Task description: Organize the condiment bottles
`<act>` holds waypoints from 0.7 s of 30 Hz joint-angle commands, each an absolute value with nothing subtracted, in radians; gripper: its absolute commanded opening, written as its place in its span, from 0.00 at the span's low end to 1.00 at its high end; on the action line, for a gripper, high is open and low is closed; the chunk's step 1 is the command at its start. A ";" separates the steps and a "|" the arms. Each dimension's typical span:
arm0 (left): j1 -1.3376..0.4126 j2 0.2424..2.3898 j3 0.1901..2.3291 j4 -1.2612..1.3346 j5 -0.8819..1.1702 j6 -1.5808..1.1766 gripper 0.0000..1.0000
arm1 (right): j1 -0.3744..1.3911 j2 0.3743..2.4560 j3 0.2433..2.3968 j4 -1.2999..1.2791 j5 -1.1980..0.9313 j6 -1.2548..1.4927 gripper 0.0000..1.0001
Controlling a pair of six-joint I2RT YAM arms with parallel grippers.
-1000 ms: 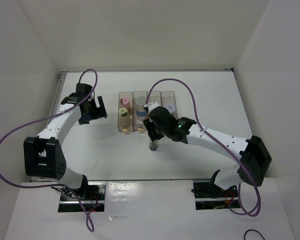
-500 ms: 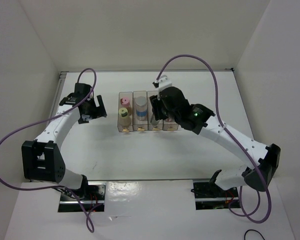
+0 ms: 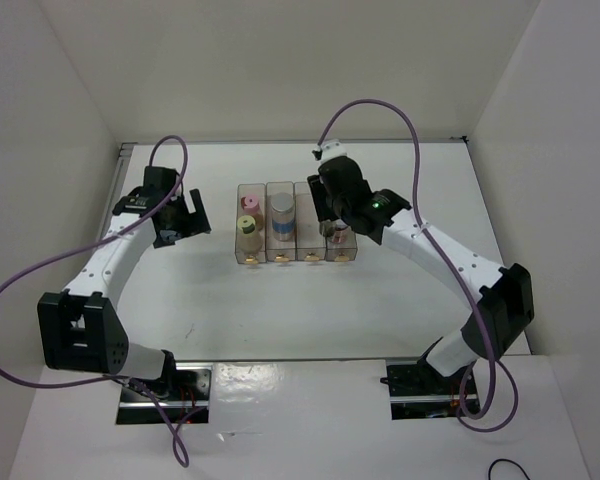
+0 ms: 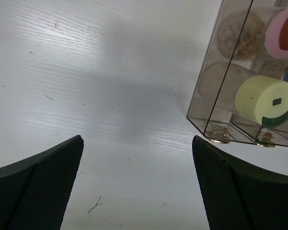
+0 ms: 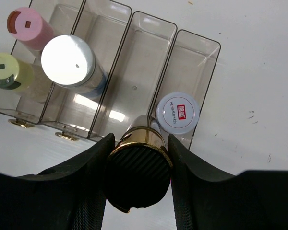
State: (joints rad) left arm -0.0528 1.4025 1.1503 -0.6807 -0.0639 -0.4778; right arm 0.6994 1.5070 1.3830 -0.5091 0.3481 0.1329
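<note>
My right gripper (image 5: 140,146) is shut on the dark jar with the black-gold top (image 5: 139,177) and holds it above the near ends of the third and fourth clear bins; in the top view it (image 3: 327,205) hovers over the bin row. The pink-capped jar (image 5: 30,24) and the yellow-green-capped jar (image 5: 5,70) stand in the first bin. The pale silvery-capped jar (image 5: 67,60) stands in the second. The lavender-grey-capped jar (image 5: 178,113) stands in the fourth. My left gripper (image 4: 137,182) is open and empty over the table, left of the bins.
The four clear bins (image 3: 296,258) sit side by side mid-table, gold clasps on their near ends. The third bin (image 5: 144,72) holds no jar. White walls enclose the table on three sides. The left gripper (image 3: 185,222) sits close to the first bin's left wall.
My right gripper has lifted the dark jar from the table in front of the bins and carried it back over the bin row. The left arm has barely moved.
</note>
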 commanded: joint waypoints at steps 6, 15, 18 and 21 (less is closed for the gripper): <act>-0.046 1.362 1.131 -0.684 -0.054 -0.485 1.00 | 0.690 1.543 1.459 -0.374 0.313 0.121 0.07; -0.046 1.362 1.112 -0.675 -0.044 -0.485 1.00 | 0.690 1.572 1.441 -0.344 0.276 0.130 0.07; -0.046 1.362 1.112 -0.675 -0.044 -0.485 1.00 | 0.690 1.582 1.428 -0.322 0.265 0.140 0.07; -0.046 1.362 1.112 -0.675 -0.044 -0.485 1.00 | 0.690 1.603 1.407 -0.298 0.265 0.140 0.07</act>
